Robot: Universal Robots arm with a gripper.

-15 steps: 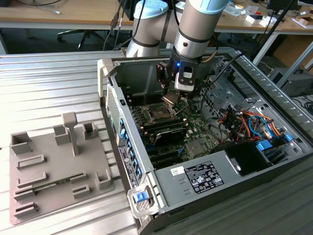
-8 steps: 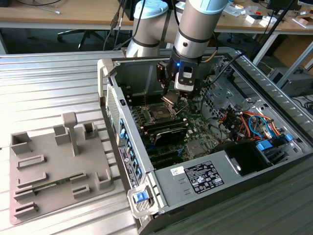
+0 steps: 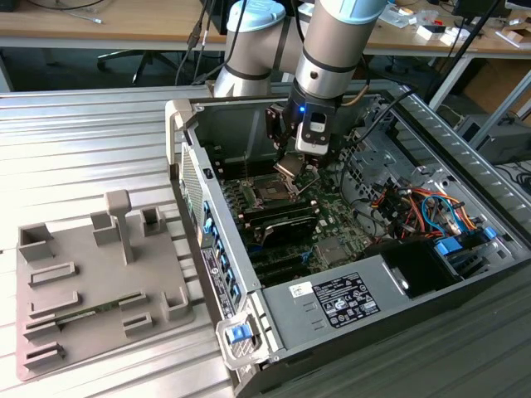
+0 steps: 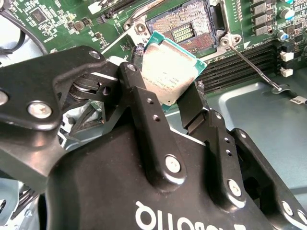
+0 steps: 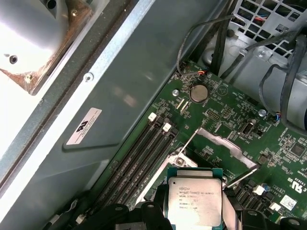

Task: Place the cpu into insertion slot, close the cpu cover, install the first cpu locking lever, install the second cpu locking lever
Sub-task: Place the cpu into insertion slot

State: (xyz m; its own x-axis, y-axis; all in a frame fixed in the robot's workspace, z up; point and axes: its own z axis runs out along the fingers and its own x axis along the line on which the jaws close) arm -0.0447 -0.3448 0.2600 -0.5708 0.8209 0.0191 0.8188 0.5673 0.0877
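Near the insertion slot (image 4: 184, 28), the hand (image 4: 162, 88) clamps the cpu (image 4: 170, 64).

Slatted table (image 3: 83, 133), seemingly metal: case (image 3: 192, 178), fixture (image 3: 91, 278)

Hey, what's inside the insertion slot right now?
In the second wrist view, the insertion slot shows only its bare contact field. The cpu, clamped in the gripper, covers one edge of the slot, so that part is hidden.
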